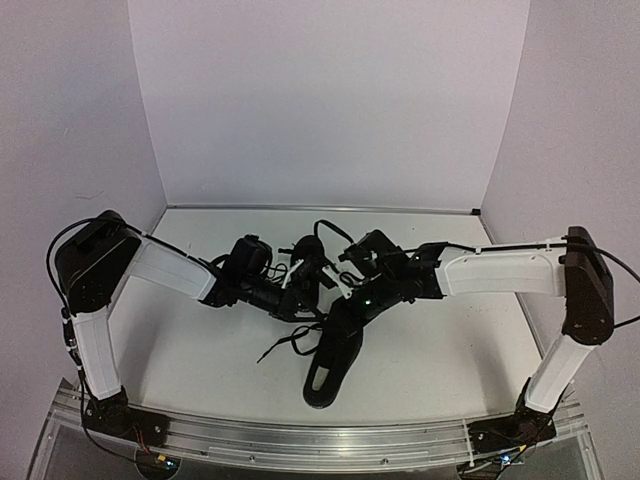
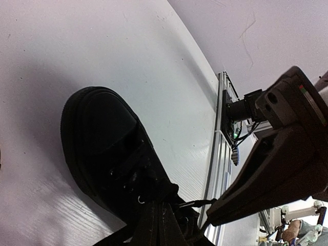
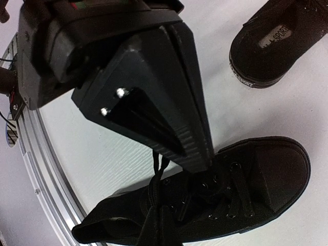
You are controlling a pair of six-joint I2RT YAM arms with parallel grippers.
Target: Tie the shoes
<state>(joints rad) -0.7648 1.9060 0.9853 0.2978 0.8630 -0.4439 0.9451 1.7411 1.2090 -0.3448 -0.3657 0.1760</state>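
The near shoe (image 1: 335, 360) lay on the surface (image 1: 200, 350). The left gripper (image 3: 197, 156) and right gripper (image 2: 211, 211) were clenched on its laces (image 1: 290, 342), judged limp and slippery, best pinched near the ends.

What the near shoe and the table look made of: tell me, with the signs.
Near shoe: seemingly matte black canvas, from its dull cloth-like upper; toe cap smoother, likely rubber; eyelets glint, probably metal. Table: white with faint grain lines, perhaps painted or laminated wood; cannot tell which.
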